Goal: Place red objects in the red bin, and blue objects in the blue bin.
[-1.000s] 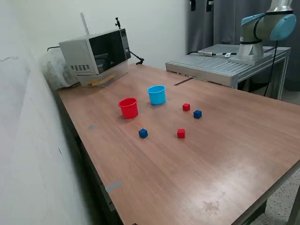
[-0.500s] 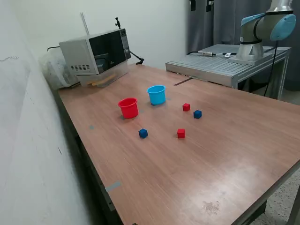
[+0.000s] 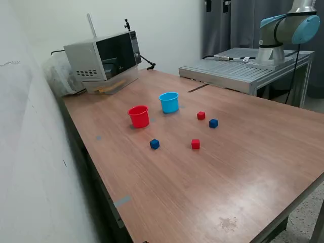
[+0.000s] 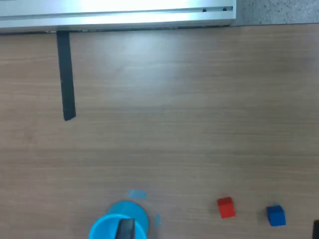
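Gripper is open and empty; finger tips show. Your four cubes lie loose on the table (image 3: 243, 152): red (image 3: 201, 115), blue (image 3: 213, 123), red (image 3: 195, 144), blue (image 3: 154, 144). They look light and rigid, so pinch opposite flat faces.

bright, even | shadows soft | wrist view blurred, faint sheen

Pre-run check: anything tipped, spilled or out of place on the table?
Nothing stands out. The red cup and blue cup stand upright, apart. Two red cubes and two blue cubes lie loose on the table, none in a cup.
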